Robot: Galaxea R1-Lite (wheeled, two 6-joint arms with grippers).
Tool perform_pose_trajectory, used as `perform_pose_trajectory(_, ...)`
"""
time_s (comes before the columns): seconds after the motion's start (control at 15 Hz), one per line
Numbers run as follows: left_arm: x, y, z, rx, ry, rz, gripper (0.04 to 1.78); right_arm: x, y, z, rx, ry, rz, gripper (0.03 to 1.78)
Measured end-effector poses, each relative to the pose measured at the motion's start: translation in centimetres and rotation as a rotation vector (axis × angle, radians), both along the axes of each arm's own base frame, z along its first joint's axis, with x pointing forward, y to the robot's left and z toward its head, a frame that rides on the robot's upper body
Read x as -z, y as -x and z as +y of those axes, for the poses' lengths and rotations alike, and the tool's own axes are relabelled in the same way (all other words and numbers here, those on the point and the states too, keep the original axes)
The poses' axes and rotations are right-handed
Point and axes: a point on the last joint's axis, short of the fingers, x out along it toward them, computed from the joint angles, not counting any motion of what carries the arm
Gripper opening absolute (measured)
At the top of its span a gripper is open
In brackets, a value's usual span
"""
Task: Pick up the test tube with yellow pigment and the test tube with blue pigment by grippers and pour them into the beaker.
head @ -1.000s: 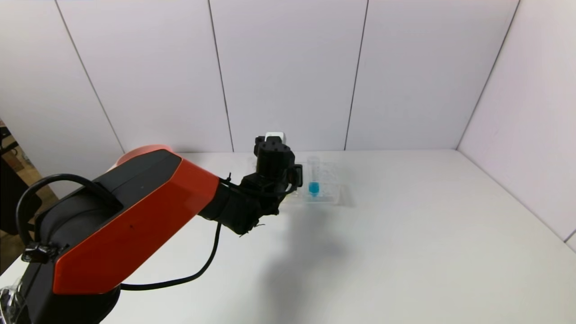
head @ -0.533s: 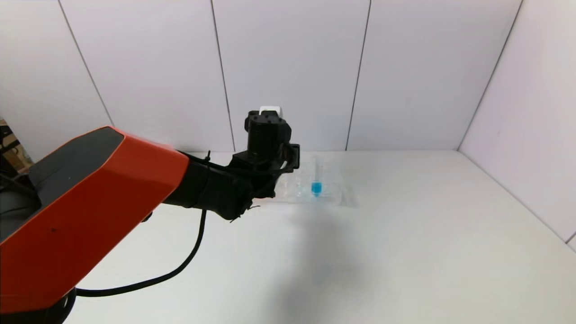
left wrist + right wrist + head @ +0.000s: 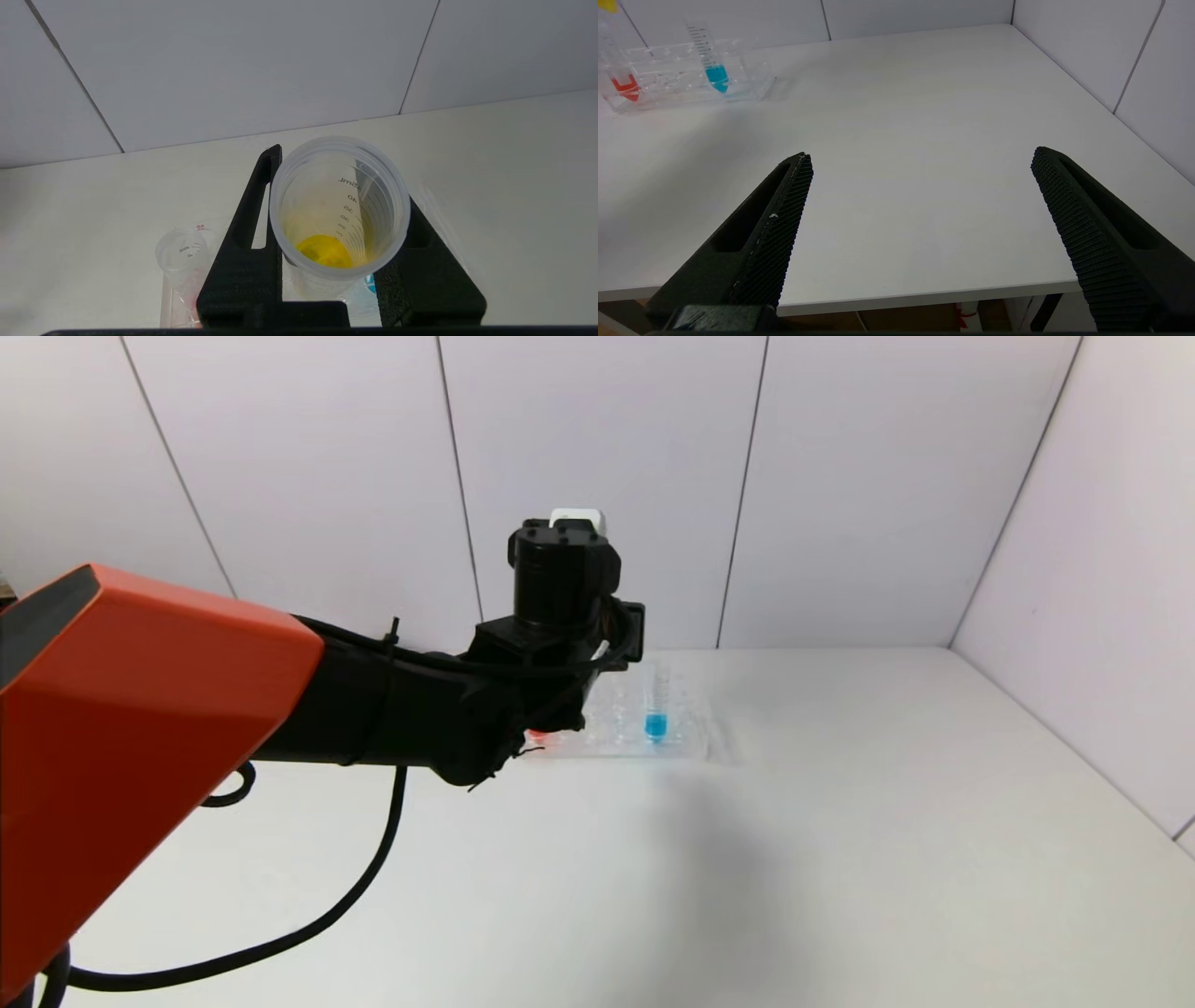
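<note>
My left gripper (image 3: 340, 186) is shut on the test tube with yellow pigment (image 3: 327, 249) and holds it upright above the clear tube rack (image 3: 695, 739). In the head view the left wrist (image 3: 560, 607) hides the tube. The tube's yellow tip shows in the right wrist view (image 3: 607, 4). The test tube with blue pigment (image 3: 656, 711) stands in the rack and shows in the right wrist view (image 3: 714, 70). My right gripper (image 3: 922, 154) is open and empty over the table's front edge. The beaker is out of view.
A tube with red liquid (image 3: 537, 735) stands at the rack's left end and also shows in the right wrist view (image 3: 626, 86). White walls close the table at the back and right. My left forearm (image 3: 401, 709) spans the left side.
My left arm has risen, lifting the yellow tube up out of the rack. The red tube at the rack's left end has come into view. The blue tube has not moved.
</note>
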Motion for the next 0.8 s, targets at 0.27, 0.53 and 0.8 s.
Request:
perform_pose_trajectory(0.27,-2.4,0.6,1.9,-0.026,0.009,-0.026,0.54,0.0,0.0,0.0,0.000,0.000,0.000,1.71)
perform_pose_trajectory(0.53,-4.2,-0.3,7.7,-0.143,0.008,-0.047,0.54,0.0,0.0,0.0,0.000,0.000,0.000,1.71)
perform_pose_trajectory(0.8,-4.6,-1.0,15.1,-0.243,-0.009,-0.038,0.54,0.0,0.0,0.0,0.000,0.000,0.000,1.71)
